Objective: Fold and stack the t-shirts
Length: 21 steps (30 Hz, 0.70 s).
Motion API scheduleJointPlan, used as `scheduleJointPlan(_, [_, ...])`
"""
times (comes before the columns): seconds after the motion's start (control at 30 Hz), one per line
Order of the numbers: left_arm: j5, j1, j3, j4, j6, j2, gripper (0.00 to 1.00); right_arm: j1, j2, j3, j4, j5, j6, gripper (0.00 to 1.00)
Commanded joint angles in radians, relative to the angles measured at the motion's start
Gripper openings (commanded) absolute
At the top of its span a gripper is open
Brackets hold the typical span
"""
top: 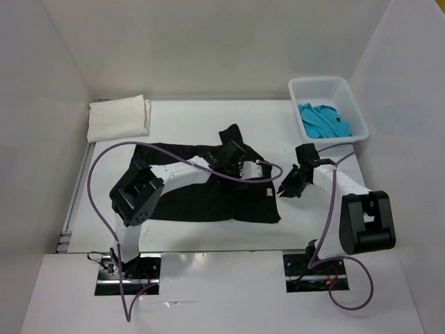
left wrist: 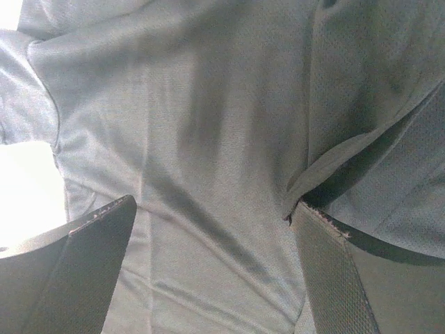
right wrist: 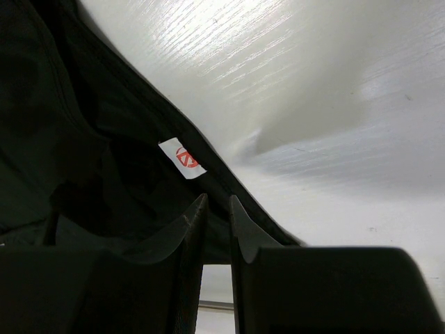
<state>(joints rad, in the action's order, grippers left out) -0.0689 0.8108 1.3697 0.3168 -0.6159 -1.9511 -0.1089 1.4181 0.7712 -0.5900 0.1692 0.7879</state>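
1. Surroundings: the black t-shirt point(top: 208, 198) lies spread at mid-surface, with the left arm stretched across it. A cream-white t-shirt point(top: 118, 118) sits folded in the far left corner. A turquoise t-shirt point(top: 323, 120) lies crumpled in the white lattice basket point(top: 351, 104) in the far right corner. Purple cables point(top: 104, 181) loop from both arms.
2. Left hand point(left wrist: 215, 202): it hangs over the black cloth with its fingers spread wide, gripping nothing. A raised fold meets the tip of one finger point(left wrist: 334, 271).
3. Right hand point(right wrist: 218, 202): it is just beside the black t-shirt's right edge. Its fingers stand a narrow slit apart, with nothing between them.
4. Markings: a small white label point(right wrist: 183, 158) on that edge bears a red round mark. No writing can be read.
5. Clearance: bare white surface point(top: 181, 118) lies behind the black t-shirt and between it and the basket. White walls point(top: 222, 42) close in the left, far and right sides.
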Motion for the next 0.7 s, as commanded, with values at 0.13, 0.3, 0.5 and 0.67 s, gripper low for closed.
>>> scheduleJointPlan(0.13, [0.007,-0.045,0.106,0.014,0.082,-0.064,0.99,-0.006,-0.004,-0.01,0.006,-0.017,-0.001,0.23])
scheduleJointPlan(0.3, [0.035,-0.125,0.201,0.085,0.152,-0.138,0.99,-0.024,-0.016,-0.001,0.006,-0.017,-0.001,0.23])
scheduleJointPlan(0.5, [0.044,-0.144,0.21,0.111,0.163,-0.129,0.99,-0.048,-0.059,0.026,-0.004,-0.027,-0.019,0.23])
scheduleJointPlan(0.67, [0.035,-0.144,0.2,0.133,0.173,-0.094,0.99,-0.09,-0.059,0.066,-0.004,-0.036,-0.053,0.23])
